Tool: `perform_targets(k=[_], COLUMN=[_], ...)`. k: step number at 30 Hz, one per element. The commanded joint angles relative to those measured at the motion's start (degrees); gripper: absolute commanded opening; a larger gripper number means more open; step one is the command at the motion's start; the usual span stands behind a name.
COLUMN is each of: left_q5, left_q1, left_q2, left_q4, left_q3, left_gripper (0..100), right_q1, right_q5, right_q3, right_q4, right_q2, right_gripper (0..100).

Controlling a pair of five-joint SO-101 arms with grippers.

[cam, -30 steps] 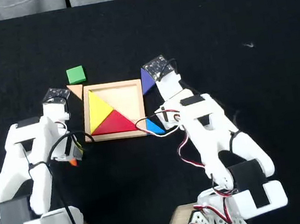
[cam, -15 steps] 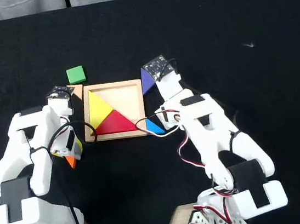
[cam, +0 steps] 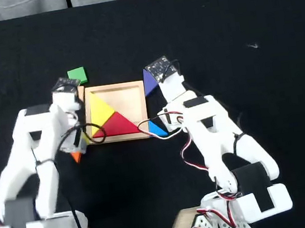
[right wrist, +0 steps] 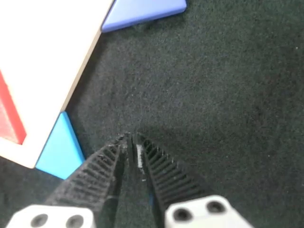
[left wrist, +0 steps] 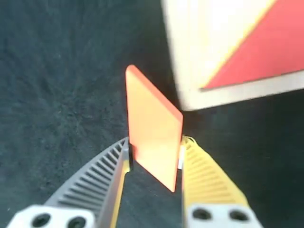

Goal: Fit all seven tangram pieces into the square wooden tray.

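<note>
Left end effector [left wrist: 154, 148]: closed down to the width of an orange piece [left wrist: 153, 127] and gripping it by two opposite side edges, low over the dark desk.
Orange piece: held flat, its long axis running straight out past the fingertips, just off the tray's corner nearest the left arm's base; from where I stand it looks to be apart from the wood rather than touching it.
Tray [cam: 112, 87]: sits mid-desk between the two arms, with a yellow triangle [cam: 100, 112] and a red triangle [cam: 119, 124] filling its left and near parts. The far-right part is bare wood.
What the move turns on: I'd say the open space lies across the rim and beyond the two seated triangles, so the piece has to go up, over, and be laid flat. The left arm is the nearer, having it in hand.
Left arm pose: stretched forward along the tray's left edge, wrist tipped downward.
Right end effector [right wrist: 132, 140]: fingers pressed together on nothing, resting by the tray's right edge.
Loose pieces: light blue triangle [right wrist: 59, 149] at the tray's near-right corner, dark blue triangle [cam: 149, 82] at its far-right corner, green square [cam: 77, 75] beyond the far-left corner.
</note>
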Motion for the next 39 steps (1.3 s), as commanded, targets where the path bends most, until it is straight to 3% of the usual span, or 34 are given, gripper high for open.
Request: perform_targets(k=[1,9,14,21,25,39], left_q5=[4.1,18.6,31.4,39.8,45.3,47.0], left_q1=[5.1,18.9,26.4,28.9,29.8,30.5], left_q2=[-12.7,-17.6,-5.4,16.2,20.6,24.0], left_q4=[2.6,4.3,4.3,4.7,4.3,2.5], left_q3=[-1.6,-7.0,-17.5,-32.8,-36.0,-36.3], left_gripper=[9,10,10,10,10,13], right_q1=[-0.8,-0.3,4.5,7.2,7.2,6.9], right_q5=[0.7,0.7,0.1,-3.4,-3.4,-3.4], right_q3=[-0.4,-0.4,-1.7,-2.2,-2.3,-2.3], right_q4=[-1.0,-0.6,-0.6,-1.0,-1.1,-1.1], right_q2=[-0.1,-0.7,-0.7,-0.7,-0.7,-0.6], right_gripper=[1.1,1.1,1.1,1.1,1.1,1.1])
